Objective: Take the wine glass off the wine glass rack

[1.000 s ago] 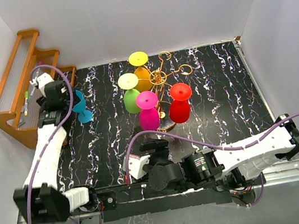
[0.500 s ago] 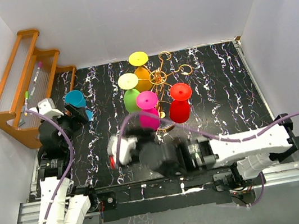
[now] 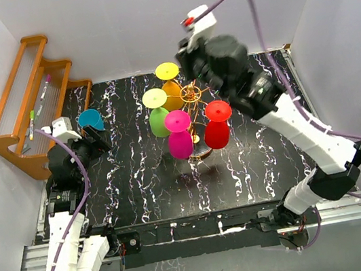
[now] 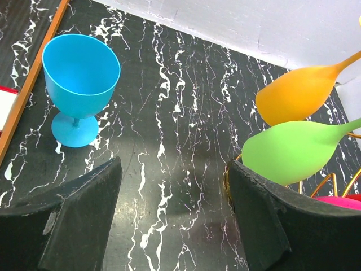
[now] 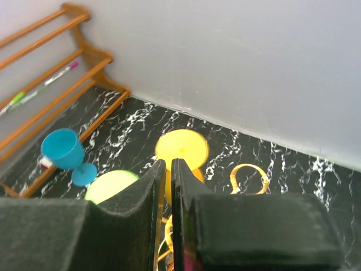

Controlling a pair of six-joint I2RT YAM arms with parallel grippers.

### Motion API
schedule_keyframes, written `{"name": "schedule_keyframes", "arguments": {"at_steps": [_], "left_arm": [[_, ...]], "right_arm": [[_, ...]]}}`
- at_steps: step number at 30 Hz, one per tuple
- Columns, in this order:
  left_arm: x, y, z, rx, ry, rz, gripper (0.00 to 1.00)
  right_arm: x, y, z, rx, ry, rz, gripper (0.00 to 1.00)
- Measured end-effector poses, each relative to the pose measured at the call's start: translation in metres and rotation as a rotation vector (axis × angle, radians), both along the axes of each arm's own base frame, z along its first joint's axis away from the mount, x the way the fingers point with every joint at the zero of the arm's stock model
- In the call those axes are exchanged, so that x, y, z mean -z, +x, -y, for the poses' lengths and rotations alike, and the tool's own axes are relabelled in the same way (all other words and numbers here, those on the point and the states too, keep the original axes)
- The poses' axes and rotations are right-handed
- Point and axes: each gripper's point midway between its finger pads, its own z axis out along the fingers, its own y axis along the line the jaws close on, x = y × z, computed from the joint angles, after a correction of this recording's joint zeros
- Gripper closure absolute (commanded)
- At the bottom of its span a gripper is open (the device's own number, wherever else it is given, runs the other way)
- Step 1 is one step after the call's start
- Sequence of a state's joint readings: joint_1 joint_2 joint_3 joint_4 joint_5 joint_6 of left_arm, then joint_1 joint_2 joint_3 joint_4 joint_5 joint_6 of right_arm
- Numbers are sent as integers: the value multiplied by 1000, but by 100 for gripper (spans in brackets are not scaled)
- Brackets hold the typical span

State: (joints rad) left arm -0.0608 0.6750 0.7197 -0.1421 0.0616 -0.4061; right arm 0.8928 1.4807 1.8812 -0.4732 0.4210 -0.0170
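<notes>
Black marbled table (image 3: 266, 115), white walls. Right gripper (image 5: 168, 165) is pinched almost closed, seemingly on nothing, high above the gold wine glass rack (image 3: 192, 94). On it hang the orange glass (image 3: 168, 72), green glass (image 3: 159, 121), pink glass (image 3: 180, 142) and red glass (image 3: 218, 133), upside down. Left gripper (image 4: 174, 169) gapes wide and empty near the upright blue glass (image 4: 80, 68).

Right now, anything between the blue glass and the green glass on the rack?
Nothing: only bare black marbled tabletop between the blue glass and the green glass. The left wrist view shows it clearly.
</notes>
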Motion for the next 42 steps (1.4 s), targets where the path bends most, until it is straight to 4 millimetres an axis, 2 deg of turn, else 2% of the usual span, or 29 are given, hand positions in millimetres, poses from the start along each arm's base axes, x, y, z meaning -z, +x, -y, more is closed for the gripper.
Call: {"name": "schedule_keyframes", "arguments": {"at_steps": [3,6,8,10,12,15,16,19,23,26,33,42], "left_arm": [[0,0,2,10,-5,-2,26],[0,0,3,17,-10,-4,26],[1,0,4,21,-12,-5,26],[1,0,5,26,-13,-7,26],[2,0,6,28,-14,-9,26],[4,1,7,32,-17,-18,26],[4,1,7,33,-18,-19,26],[6,1,8,37,-22,-26,27],[7,2,10,46,-27,-33,27],[9,2,11,50,-31,-37,27],[8,3,12,55,-37,-37,27],[11,4,13,62,-38,-48,27]], "right_arm": [[1,39,52,75,105,-83,82],[14,68,106,139,205,-184,72],[29,77,137,160,270,-255,59],[54,77,167,181,338,-342,47],[81,71,192,203,407,-429,38],[126,49,230,250,542,-567,34],[133,42,234,251,571,-594,34],[143,18,229,186,663,-646,34],[147,-19,197,-7,745,-694,36],[147,-38,184,-96,763,-719,37],[137,-58,169,-202,737,-715,39],[151,-64,143,-263,672,-771,42]]}}
